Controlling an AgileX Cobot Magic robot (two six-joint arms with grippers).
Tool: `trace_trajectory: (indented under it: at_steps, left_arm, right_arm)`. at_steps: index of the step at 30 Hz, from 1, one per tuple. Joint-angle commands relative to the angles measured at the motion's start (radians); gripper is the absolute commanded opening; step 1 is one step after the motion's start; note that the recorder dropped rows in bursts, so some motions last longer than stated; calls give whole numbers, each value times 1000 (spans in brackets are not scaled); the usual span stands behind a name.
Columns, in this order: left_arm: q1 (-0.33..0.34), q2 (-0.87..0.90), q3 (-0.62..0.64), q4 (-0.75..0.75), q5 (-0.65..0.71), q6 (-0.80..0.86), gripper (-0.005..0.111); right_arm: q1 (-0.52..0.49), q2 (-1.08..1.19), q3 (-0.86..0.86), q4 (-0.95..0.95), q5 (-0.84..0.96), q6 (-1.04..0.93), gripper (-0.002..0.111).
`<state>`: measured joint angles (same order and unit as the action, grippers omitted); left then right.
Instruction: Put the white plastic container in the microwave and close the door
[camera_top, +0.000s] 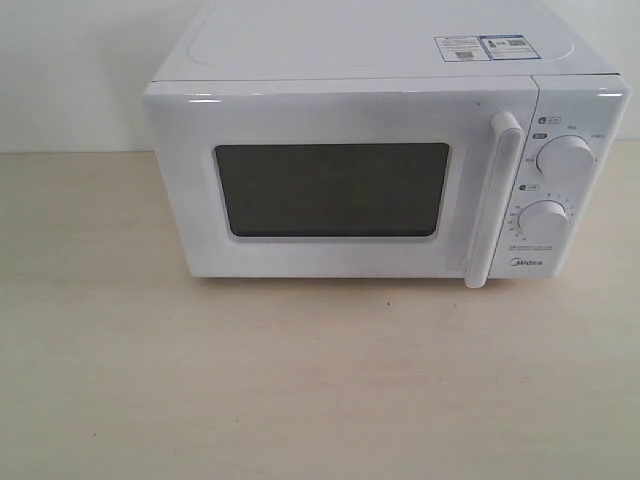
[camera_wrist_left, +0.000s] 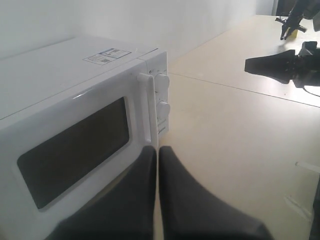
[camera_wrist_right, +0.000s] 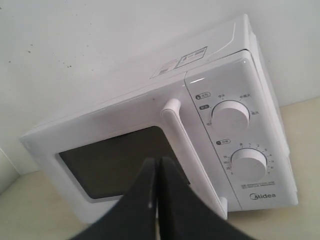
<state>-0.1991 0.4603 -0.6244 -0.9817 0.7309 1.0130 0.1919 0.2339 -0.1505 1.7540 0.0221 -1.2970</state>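
Observation:
The white Midea microwave (camera_top: 380, 170) stands on the table with its door (camera_top: 330, 190) closed; the dark window and the vertical bar handle (camera_top: 495, 200) face the exterior camera. The white plastic container is out of view in every frame. Neither gripper appears in the exterior view. In the left wrist view my left gripper (camera_wrist_left: 158, 149) is shut with nothing between its fingers, off the microwave's (camera_wrist_left: 80, 125) front right corner. In the right wrist view my right gripper (camera_wrist_right: 158, 161) is shut and empty, in front of the door's (camera_wrist_right: 120, 155) window, beside the handle (camera_wrist_right: 187, 145).
Two round knobs (camera_top: 565, 158) sit on the microwave's right panel. Light wooden table (camera_top: 300, 390) extends in front. In the left wrist view dark equipment (camera_wrist_left: 285, 65) stands far across the table. A white wall rises behind the microwave.

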Motion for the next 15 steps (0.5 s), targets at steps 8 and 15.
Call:
trace_trajectory:
  at_steps: [8, 15]
  left_arm:
    - [2, -2, 3, -5, -1, -9, 4]
    - [2, -2, 3, -5, -1, -9, 4]
  right_arm:
    - [-3, -10, 2, -152, 11, 32, 0]
    - [-3, -139, 46, -961, -16, 818, 0]
